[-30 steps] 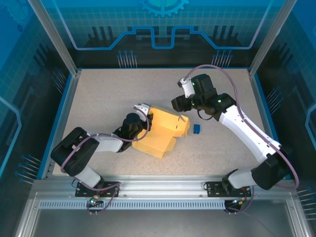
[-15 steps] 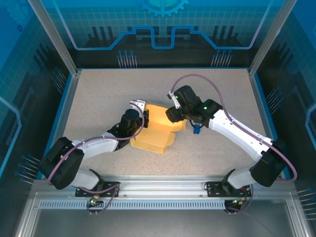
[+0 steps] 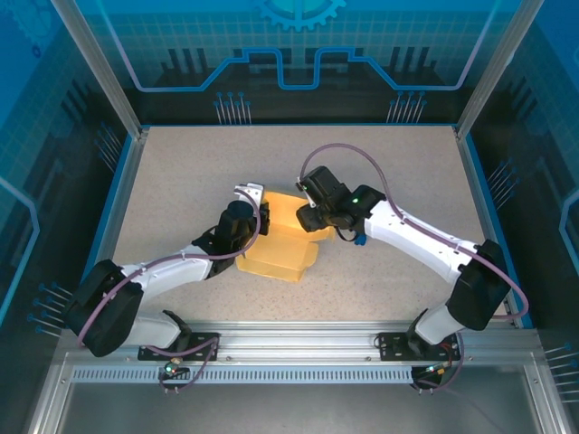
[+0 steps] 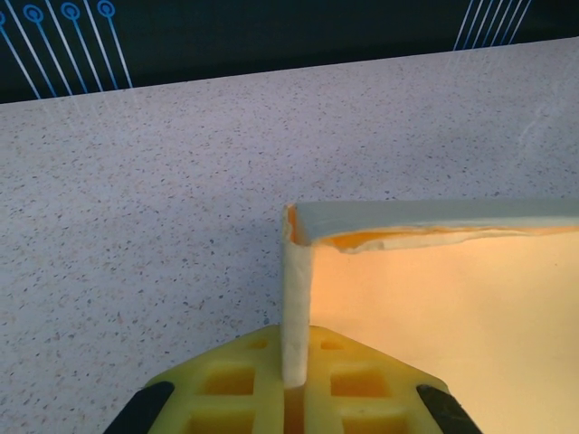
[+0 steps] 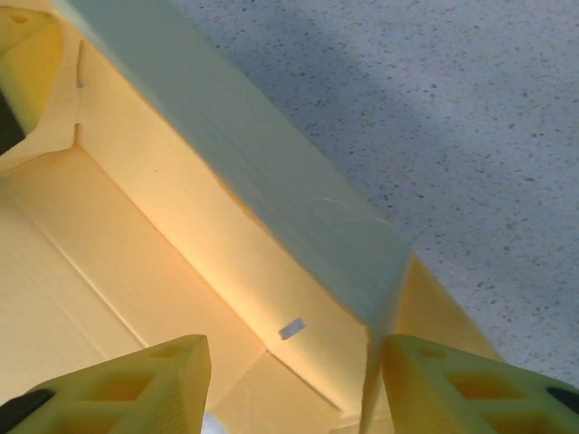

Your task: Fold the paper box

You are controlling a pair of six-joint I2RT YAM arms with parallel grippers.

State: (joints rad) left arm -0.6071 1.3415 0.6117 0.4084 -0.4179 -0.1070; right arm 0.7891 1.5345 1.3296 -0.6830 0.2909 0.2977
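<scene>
Pale yellow paper box [image 3: 276, 249], long axis near-left to far-right; left end effector [image 4: 292, 384] clamps it; right end effector [image 5: 289, 384] apart.

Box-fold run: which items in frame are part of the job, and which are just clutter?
Job:
- paper box
- left gripper, shut on one raised wall
- right gripper, open, a finger on either side of another wall

Lying about:
- small blue object, on the table beside the box
</scene>
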